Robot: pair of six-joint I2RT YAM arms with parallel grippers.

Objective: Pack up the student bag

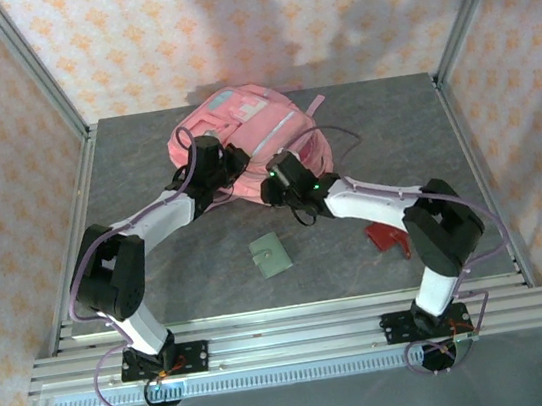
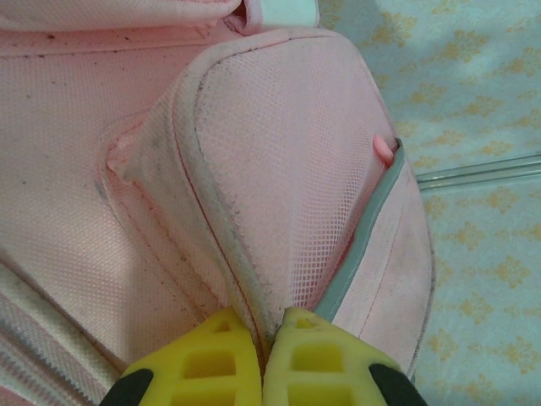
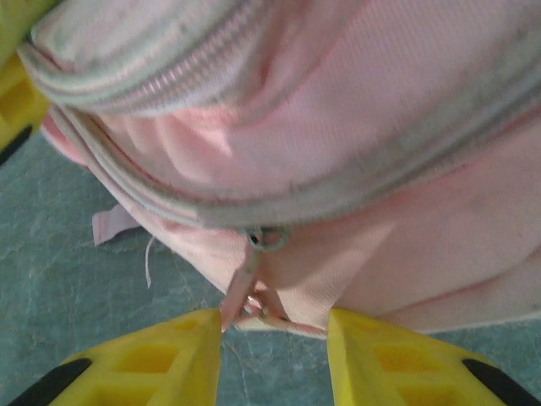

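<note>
The student bag (image 1: 252, 125), a large pink backpack with grey trim, lies at the back middle of the table. My left gripper (image 1: 235, 157) is at its left side. In the left wrist view that gripper (image 2: 262, 328) is shut on a seam of the bag (image 2: 279, 169) beside a pink mesh pocket. My right gripper (image 1: 273, 189) is at the bag's near edge. In the right wrist view it (image 3: 275, 330) stands open, and a pink zipper pull (image 3: 243, 286) hangs from the bag (image 3: 338, 127) between its fingers, touching the left finger (image 3: 169, 355).
A small green flat case (image 1: 272, 254) lies on the grey table (image 1: 147, 180) in front of the bag. A red object (image 1: 387, 237) lies beside the right arm. Metal frame posts (image 1: 35, 69) stand at the table's back corners.
</note>
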